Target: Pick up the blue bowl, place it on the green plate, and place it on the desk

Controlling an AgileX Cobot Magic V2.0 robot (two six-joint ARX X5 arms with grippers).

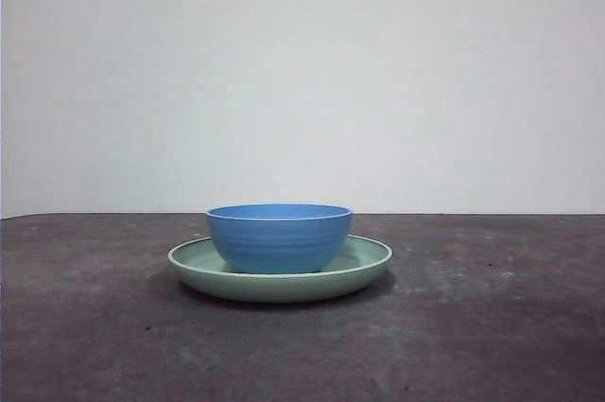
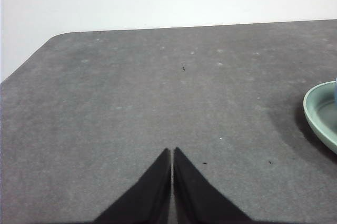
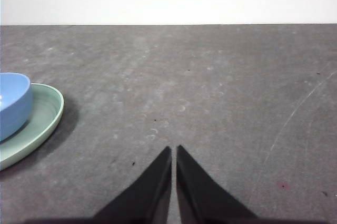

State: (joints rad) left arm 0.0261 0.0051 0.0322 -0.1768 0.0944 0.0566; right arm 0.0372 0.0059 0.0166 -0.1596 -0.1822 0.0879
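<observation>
Now bowl (image 1: pixel 279 236) sits in plate (image 1: pixel 280 272), mid-desk (image 1: pixel 95 326). Left gripper (image 2: pixel 172 153) and right gripper (image 3: pixel 174 150) wait aside, jaws pressed together. Bowl looks rigid, glossy, likely slippery; you pinch rim wall.

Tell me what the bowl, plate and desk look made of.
Blue bowl: probably glazed ceramic or melamine; glossy, with faint ridges.
Green plate: likely the same kind of ware; smooth with a soft sheen.
Desk: matte, mottled grey-brown with light specks; material unclear.
</observation>
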